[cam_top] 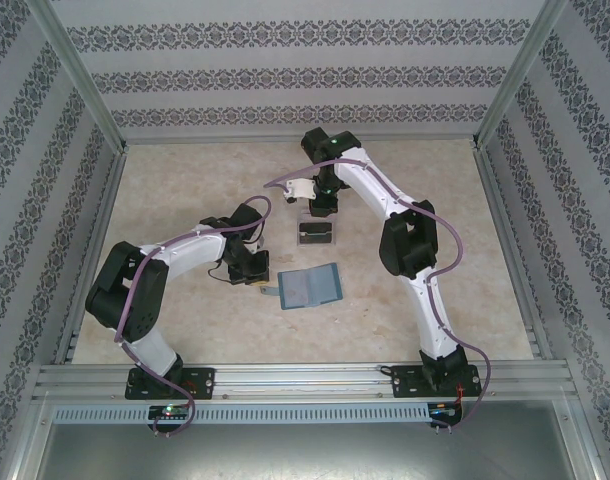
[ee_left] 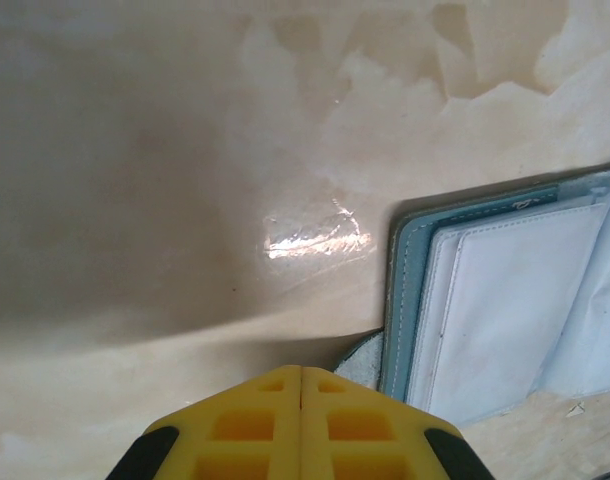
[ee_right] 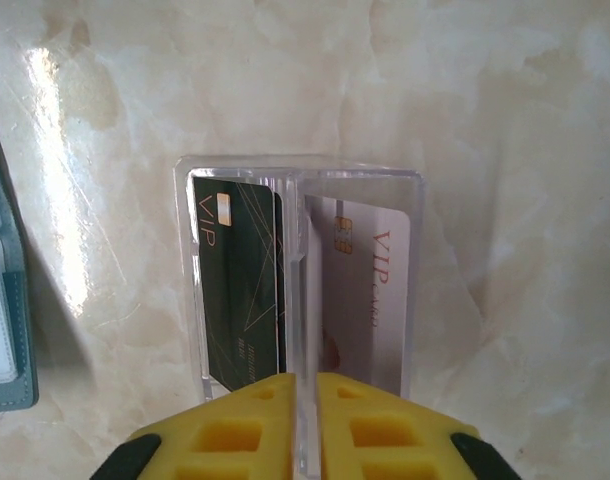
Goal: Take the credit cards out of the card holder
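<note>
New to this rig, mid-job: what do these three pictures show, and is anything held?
Two white robot arms work on a marbled table. One picture looks down from above and behind them; the other two come from wrist cameras, yellow fingers at the bottom. The open teal card holder lies mid-table; beyond it a clear box holds a dark card and a pale card. The left gripper is shut beside the holder, nothing visible in it. The right gripper is over the box, its middle wall between nearly closed fingers; whether it grips, I cannot tell.

Overhead camera looks down; close wrist cameras share the card holder (cam_top: 311, 287).
</note>
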Controlling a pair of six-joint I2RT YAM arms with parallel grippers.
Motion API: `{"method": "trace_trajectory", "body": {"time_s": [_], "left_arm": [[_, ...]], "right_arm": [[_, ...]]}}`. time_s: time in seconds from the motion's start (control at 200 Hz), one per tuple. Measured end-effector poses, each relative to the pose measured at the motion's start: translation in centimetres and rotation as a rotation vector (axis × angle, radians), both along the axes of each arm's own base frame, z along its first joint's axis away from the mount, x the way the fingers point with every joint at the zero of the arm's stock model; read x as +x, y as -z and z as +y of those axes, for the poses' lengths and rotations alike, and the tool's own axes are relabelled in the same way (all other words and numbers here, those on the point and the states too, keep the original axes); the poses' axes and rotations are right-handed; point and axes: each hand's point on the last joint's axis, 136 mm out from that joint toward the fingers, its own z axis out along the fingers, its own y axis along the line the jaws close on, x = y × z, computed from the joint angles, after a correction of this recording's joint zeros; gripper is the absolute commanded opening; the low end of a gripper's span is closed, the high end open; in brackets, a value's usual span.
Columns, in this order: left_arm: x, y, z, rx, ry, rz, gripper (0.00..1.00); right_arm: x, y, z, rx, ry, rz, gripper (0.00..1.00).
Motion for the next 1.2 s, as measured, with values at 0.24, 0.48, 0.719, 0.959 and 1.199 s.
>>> {"method": "trace_trajectory", "body": {"time_s": [0.24,0.48,0.719,0.959,1.199], "left_arm": [[0.0,0.0,0.0,-0.001,0.001,0.001,0.06],[-0.1,-0.1,-0.2,-0.011,0.002,0.005,0.07],[0.4,-0.8,-0.8,-0.038,0.007,-0.006,0.07],[0.7,-1.4,-1.3,-0.061,0.012,-0.013,0.08],[0.5,-0.9,-1.4,-0.067,0.02,0.009,0.08]], "right_arm": [[1.0,-1.2,0.0,-0.003,0.006,-0.053,0.2],[1.5,-1.4,-0.1,-0.004,0.066,-0.068,0.2],[0.5,-2.8,-0.1,0.07,0.254,-0.076,0.19],[-2.6,-3.4,0.7,0.197,0.509,-0.038,0.13],[-7.5,-1.9,3.1,0.279,0.706,0.041,0.04]]}}
